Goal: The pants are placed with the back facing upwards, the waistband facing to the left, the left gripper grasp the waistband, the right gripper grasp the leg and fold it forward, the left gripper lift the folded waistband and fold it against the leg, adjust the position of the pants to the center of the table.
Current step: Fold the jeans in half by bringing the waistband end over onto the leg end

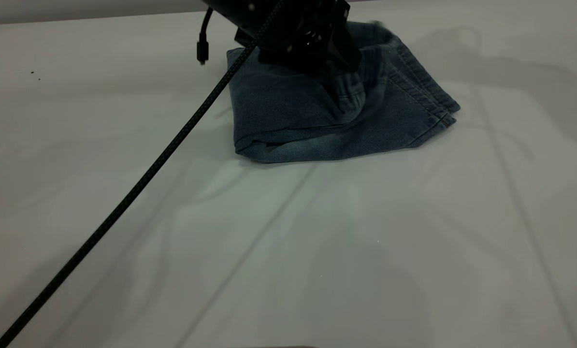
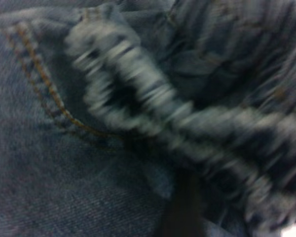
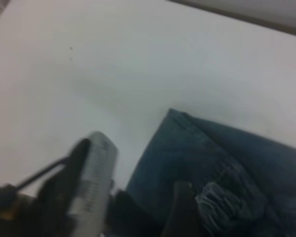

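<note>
My left gripper (image 1: 339, 79) pinches, I think, the waistband (image 1: 353, 96) atop the folded pants (image 1: 317, 121) far back on the counter (image 1: 288, 251); I lay it flat before letting go.

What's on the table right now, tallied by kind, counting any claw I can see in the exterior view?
Pants: 1, folded denim, waistband bunched on top
Claws: 1, the left claw down on the waistband
Braided cables: 1
Table: 1
Total: 4
The right claw is not in the exterior view.
</note>
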Available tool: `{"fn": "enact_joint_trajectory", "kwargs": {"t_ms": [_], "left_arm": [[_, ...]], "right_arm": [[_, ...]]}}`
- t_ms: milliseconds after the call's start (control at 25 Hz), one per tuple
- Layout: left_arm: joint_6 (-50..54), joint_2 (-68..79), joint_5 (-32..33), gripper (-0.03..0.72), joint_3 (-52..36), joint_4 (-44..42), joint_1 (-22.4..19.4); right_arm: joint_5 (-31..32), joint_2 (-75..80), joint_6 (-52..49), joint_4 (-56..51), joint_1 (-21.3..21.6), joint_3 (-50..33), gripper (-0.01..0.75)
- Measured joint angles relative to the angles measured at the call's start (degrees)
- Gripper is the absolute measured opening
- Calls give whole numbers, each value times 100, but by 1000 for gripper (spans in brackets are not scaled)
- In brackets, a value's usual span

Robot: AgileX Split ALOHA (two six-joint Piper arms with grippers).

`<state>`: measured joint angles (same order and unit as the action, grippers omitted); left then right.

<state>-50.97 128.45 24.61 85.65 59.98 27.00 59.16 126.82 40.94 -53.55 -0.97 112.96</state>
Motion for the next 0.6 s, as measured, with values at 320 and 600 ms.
{"fn": "enact_joint_trajectory", "kwargs": {"t_ms": [320,600], "left_arm": [[153,-1130,10,617,0,-1293,-187],[592,-2148,16,575,0,-1750,-784]], "right_arm": [[256,0,-352,483,-63,0,478],[165,204,-2161,2814,-1111,0,458]]}}
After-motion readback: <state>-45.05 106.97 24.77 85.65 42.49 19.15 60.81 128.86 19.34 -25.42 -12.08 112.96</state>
